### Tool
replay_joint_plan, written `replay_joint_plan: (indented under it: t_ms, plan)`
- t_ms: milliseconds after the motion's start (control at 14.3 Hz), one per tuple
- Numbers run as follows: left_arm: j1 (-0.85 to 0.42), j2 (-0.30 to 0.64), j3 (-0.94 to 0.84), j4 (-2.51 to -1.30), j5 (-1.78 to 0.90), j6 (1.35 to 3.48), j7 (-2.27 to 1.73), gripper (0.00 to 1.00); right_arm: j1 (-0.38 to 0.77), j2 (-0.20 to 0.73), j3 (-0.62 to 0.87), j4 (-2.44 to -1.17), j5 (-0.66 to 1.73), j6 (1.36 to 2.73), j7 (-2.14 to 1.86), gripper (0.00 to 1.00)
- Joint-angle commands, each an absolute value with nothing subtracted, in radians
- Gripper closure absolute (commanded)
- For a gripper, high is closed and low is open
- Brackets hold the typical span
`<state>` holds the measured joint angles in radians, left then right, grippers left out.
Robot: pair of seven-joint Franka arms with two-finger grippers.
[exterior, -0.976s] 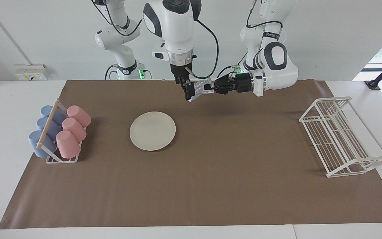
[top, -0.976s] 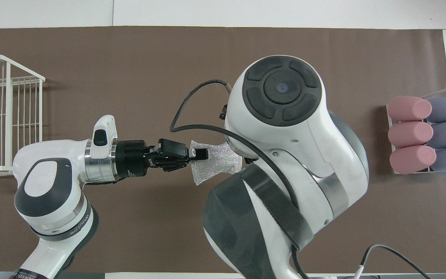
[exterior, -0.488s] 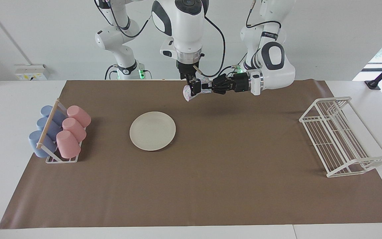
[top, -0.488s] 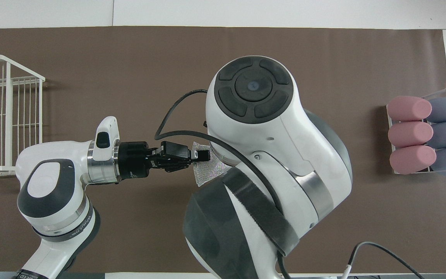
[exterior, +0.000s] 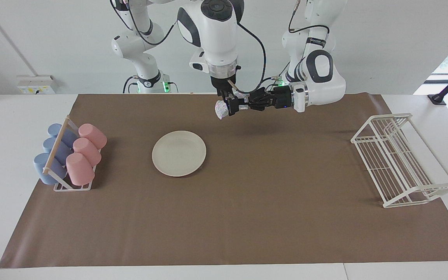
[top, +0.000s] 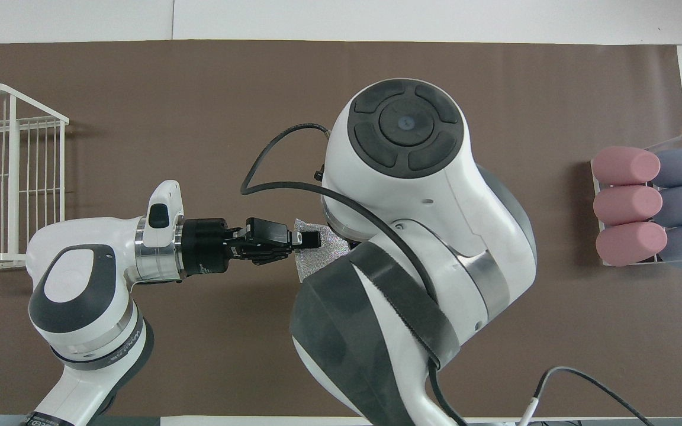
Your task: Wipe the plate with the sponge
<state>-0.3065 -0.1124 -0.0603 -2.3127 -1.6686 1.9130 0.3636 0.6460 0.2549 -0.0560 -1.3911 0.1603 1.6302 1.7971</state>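
Observation:
The cream plate [exterior: 179, 153] lies flat on the brown mat, toward the right arm's end of the table; in the overhead view the right arm covers it. The silvery sponge [exterior: 220, 110] [top: 315, 262] hangs bunched in the air over bare mat, with my left gripper [exterior: 242, 106] [top: 312, 239] reaching in level and shut on it. My right gripper [exterior: 228, 108] points straight down with its open fingers at the sponge; I cannot tell whether they touch it. It is hidden under its own arm in the overhead view.
A rack of pink and blue cups [exterior: 70, 155] [top: 652, 204] stands at the right arm's end of the mat. A white wire dish rack [exterior: 401, 159] [top: 9, 177] stands at the left arm's end.
The two grippers have drawn closer together. The sponge, still bunched, now pokes out past the right gripper. The plate has not moved.

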Motion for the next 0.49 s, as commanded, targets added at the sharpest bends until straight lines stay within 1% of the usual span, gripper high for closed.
replay_joint_plan:
  t_ms: [0,139,209,418]
  plan:
    - [-0.319,-0.143,-0.051,-2.349,-1.694,1.93,0.385,1.0,0.608,0.157,-0.049,-1.538,0.231,1.722,1.773,0.0]
    - [-0.319,-0.143,-0.051,-2.349,-1.694,1.93,0.385,1.0,0.598,0.143,-0.049,-1.551,0.242,1.721,1.772,0.0]
    - [-0.319,-0.143,-0.051,-2.349,-1.694,1.93,0.385,1.0,0.598,0.135,-0.048,-1.578,0.247,1.733,1.77,0.0]
    - [-0.319,-0.143,-0.051,-2.349,-1.694,1.93,0.385,1.0,0.609,0.094,-0.048,-1.678,0.291,1.84,1.779,0.0]
